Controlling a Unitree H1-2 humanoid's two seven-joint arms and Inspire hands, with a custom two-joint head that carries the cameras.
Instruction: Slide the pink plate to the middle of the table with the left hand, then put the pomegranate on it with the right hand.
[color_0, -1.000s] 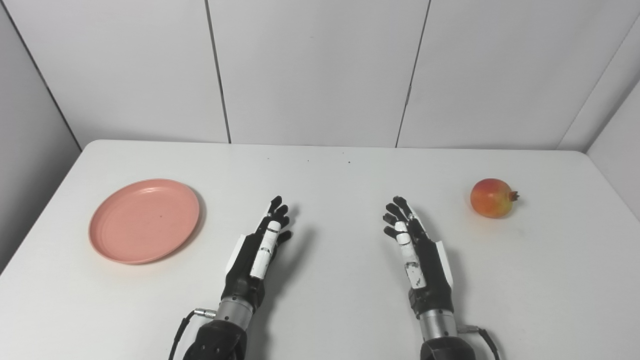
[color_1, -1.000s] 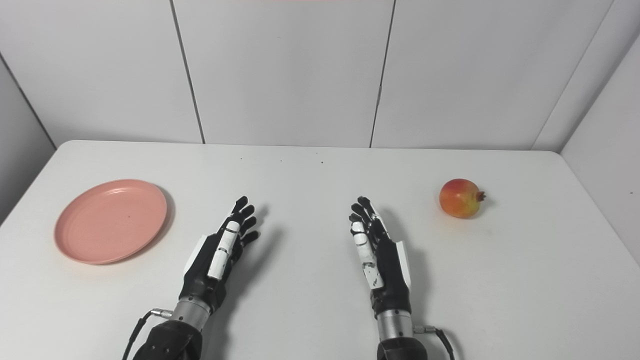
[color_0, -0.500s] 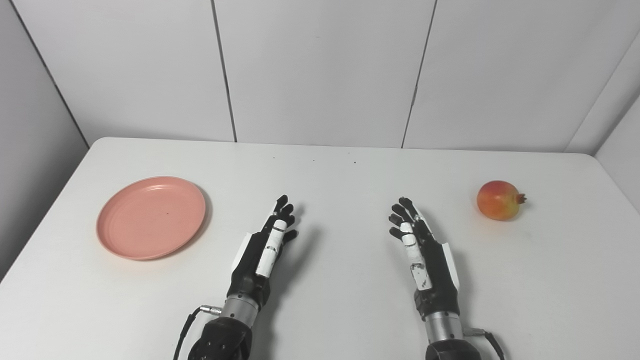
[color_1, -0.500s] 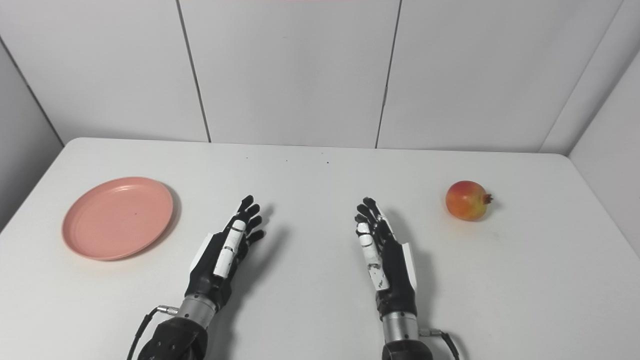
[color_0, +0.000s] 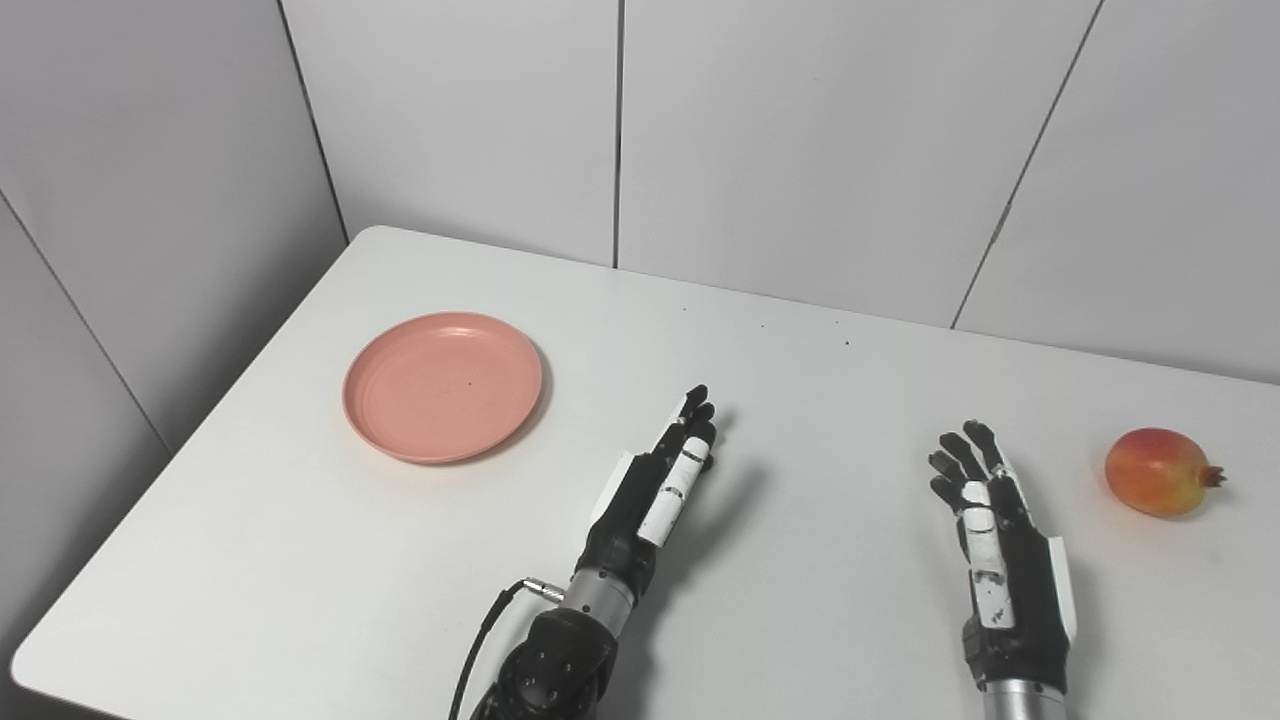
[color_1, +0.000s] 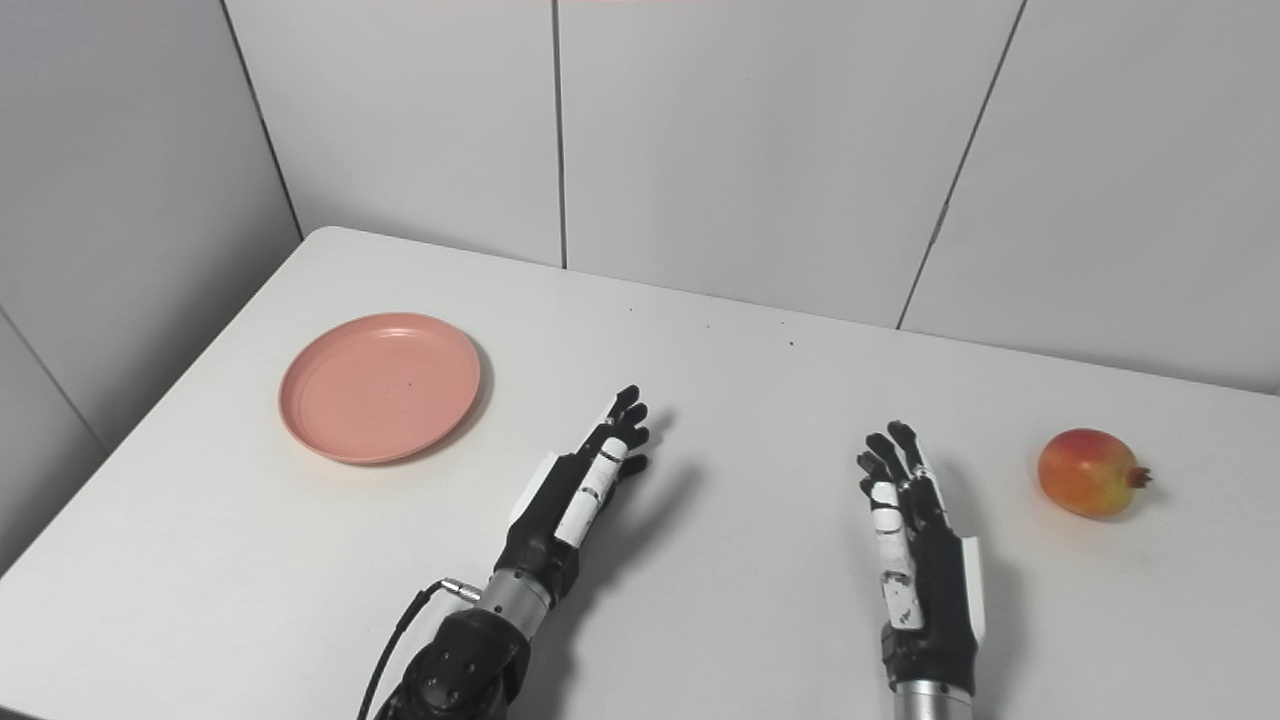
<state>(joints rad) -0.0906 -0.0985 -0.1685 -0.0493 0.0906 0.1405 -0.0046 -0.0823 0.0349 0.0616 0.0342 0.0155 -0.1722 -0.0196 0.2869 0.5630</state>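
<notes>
Having swung leftward since a second ago: the camera alone, the whole scene now sitting further right in both views, with more of the left wall panel showing; plate, fruit and hands keeping their places relative to one another.

Lying on the left part of the white worktop (color_0: 300, 560), toward the far side: the pink plate (color_0: 443, 386), flat and empty. Hovering near the middle of the worktop: the left hand (color_0: 655, 493), open, holding nothing, fingers stretched forward and slightly spread, pointing away from the robot and a little to the right. Sitting well apart from that hand, to its far left: the plate, untouched, its near right rim being the closest part to the fingertips.

Resting on the right side of the worktop: the pomegranate (color_0: 1160, 471), red with a yellowish patch, its crown pointing right. Hovering to the near left of the fruit: the right hand (color_0: 995, 540), also open and empty, fingers extended forward and apart, palm facing inward toward the left hand. Staying clear of the pomegranate: those fingertips, with bare worktop showing between them and the fruit.

Casting shadows to the right of each arm: both hands.
</notes>
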